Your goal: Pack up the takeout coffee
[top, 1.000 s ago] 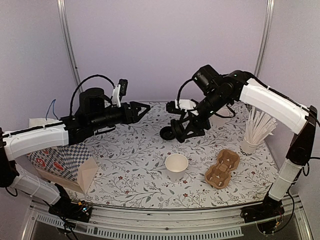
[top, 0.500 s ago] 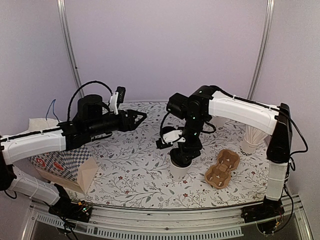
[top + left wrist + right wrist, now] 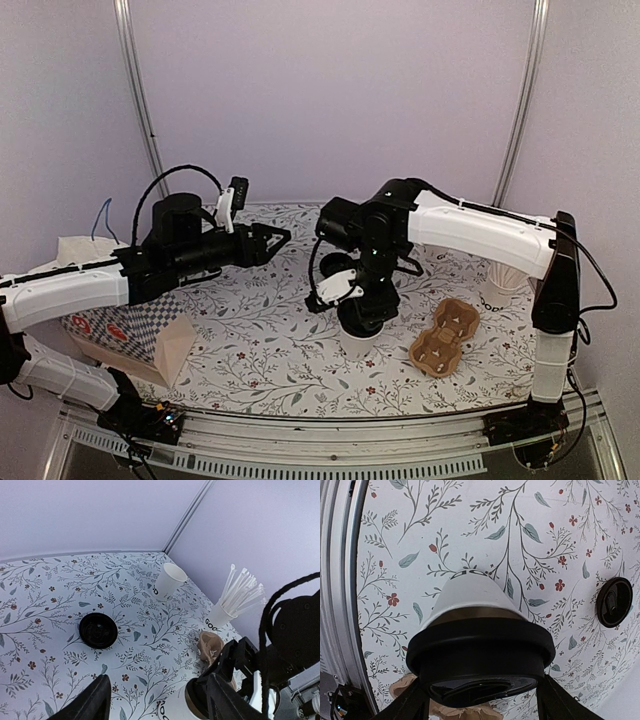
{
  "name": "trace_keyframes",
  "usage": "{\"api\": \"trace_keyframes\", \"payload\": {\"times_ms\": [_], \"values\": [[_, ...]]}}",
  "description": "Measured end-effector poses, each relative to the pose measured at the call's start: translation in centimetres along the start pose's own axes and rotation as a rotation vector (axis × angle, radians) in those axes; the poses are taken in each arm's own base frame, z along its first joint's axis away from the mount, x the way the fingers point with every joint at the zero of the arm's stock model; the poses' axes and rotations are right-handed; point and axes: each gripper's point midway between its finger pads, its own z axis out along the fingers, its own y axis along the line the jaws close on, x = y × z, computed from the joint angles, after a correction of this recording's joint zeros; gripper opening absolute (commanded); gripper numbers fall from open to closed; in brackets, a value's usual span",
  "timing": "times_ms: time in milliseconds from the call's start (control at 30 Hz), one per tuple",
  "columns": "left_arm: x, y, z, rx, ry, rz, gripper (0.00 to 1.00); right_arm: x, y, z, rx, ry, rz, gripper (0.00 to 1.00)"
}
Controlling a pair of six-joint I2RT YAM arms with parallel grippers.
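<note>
The takeout coffee cup (image 3: 359,346) is a white paper cup with dark lettering, standing at the table's middle. My right gripper (image 3: 366,308) is right above it, shut on a round black lid (image 3: 480,655) that is just above the cup's rim (image 3: 470,597). The fingers grip the lid's two sides. The cup also shows at the bottom of the left wrist view (image 3: 176,711). My left gripper (image 3: 272,238) is open and empty, hovering above the table to the left of the cup and apart from it.
A brown cardboard cup carrier (image 3: 445,335) lies right of the cup. A second black lid (image 3: 98,630) lies on the table farther back. A lidless white cup (image 3: 168,580) and a cup of white sticks (image 3: 221,615) stand at back right. A paper bag (image 3: 175,350) and checkered box (image 3: 95,320) are at left.
My right arm moved down to the cup, carrying the black lid to just above its rim. My left arm drew back slightly to the left.
</note>
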Motion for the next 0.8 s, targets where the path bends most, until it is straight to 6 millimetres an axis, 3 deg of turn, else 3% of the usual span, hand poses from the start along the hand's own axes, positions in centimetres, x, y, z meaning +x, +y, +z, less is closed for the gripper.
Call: {"api": "trace_keyframes", "payload": {"times_ms": [567,800], "values": [[0.0,0.0,0.0,0.000,0.001,0.003,0.68,1.4,-1.2,-1.4,0.139,0.110,-0.028,0.64],[0.0,0.1,0.0,-0.001,0.001,0.010,0.68,1.4,0.1,-0.9,0.128,0.136,-0.060,0.66]]}}
